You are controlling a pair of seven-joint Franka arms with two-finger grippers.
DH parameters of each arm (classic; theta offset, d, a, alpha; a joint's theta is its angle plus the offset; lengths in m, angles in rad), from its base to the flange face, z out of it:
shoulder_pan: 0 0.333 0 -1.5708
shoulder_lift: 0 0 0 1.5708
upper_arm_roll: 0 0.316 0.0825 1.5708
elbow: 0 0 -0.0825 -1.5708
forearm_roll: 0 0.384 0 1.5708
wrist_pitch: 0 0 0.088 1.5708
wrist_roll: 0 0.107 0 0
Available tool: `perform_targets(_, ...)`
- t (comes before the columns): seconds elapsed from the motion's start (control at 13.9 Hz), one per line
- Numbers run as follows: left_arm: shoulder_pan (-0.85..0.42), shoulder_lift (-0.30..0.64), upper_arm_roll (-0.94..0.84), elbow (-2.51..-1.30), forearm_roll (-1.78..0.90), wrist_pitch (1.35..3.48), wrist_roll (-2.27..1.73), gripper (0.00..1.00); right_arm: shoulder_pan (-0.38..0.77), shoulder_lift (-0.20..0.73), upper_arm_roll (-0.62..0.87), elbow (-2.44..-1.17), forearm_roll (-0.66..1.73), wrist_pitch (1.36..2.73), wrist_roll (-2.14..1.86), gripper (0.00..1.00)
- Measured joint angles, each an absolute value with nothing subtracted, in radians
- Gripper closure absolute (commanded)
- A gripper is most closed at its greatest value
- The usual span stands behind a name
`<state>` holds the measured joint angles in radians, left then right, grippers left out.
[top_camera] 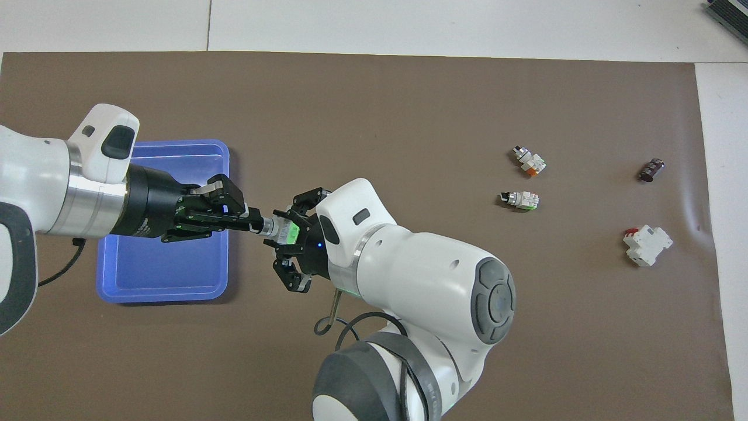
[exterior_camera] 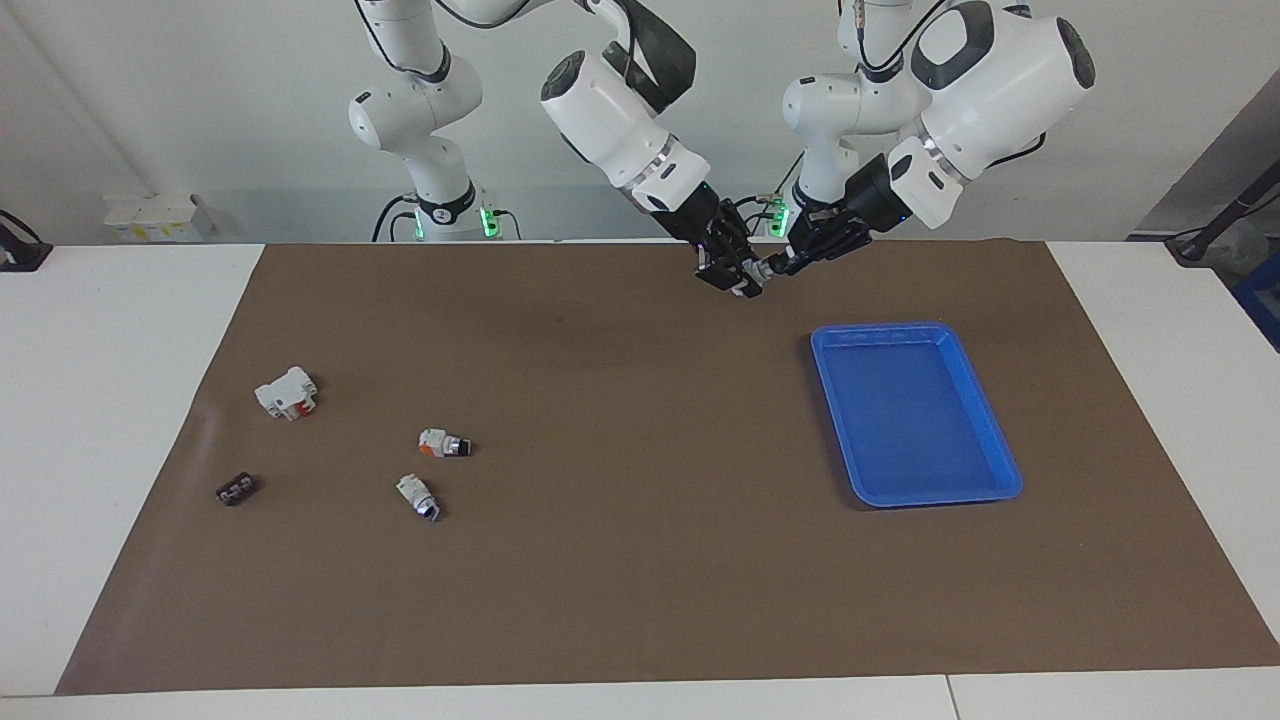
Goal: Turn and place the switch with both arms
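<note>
Both grippers clamp one green-ended switch (top_camera: 283, 229) midair, right gripper (top_camera: 290, 234) on its body, left gripper (top_camera: 252, 222) on its knob; two more switches (top_camera: 520, 199) lie on the mat.

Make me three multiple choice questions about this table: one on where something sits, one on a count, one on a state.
1. The blue tray lies: A) toward the left arm's end; B) toward the right arm's end; C) on top of a white block.
2. Small switches lying loose on the mat: A) one; B) two; C) four.
3. The raised switch is: A) lying in the tray; B) gripped by both grippers; C) gripped by one gripper only.

1 A: it sits on the left arm's side.
2 B: an orange-ended switch and a green-ended one.
3 B: the right gripper clamps its body and the left gripper pinches its knob.
</note>
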<state>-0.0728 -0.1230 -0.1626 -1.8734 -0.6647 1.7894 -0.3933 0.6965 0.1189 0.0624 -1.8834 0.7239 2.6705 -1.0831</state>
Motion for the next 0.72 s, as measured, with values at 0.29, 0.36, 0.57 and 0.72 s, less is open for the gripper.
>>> perform_targets(0.29, -0.070, -0.126, -0.158, -1.879, -0.691, 1.783, -0.393, 1.00, 0.698, 0.119, 0.062, -1.883, 0.724, 2.672, -1.081, 1.00)
perform_targets(0.36, -0.069, -0.126, -0.156, -1.879, -0.697, 1.781, -0.393, 1.00, 0.699, 0.119, 0.062, -1.882, 0.724, 2.672, -1.081, 1.00)
perform_targets(0.57, -0.063, -0.128, -0.154, -1.879, -0.709, 1.772, -0.463, 1.00, 0.701, 0.117, 0.062, -1.881, 0.724, 2.674, -1.080, 1.00)
perform_targets(0.72, -0.062, -0.131, -0.154, -1.878, -0.710, 1.773, -0.602, 1.00, 0.701, 0.116, 0.062, -1.880, 0.724, 2.674, -1.079, 1.00)
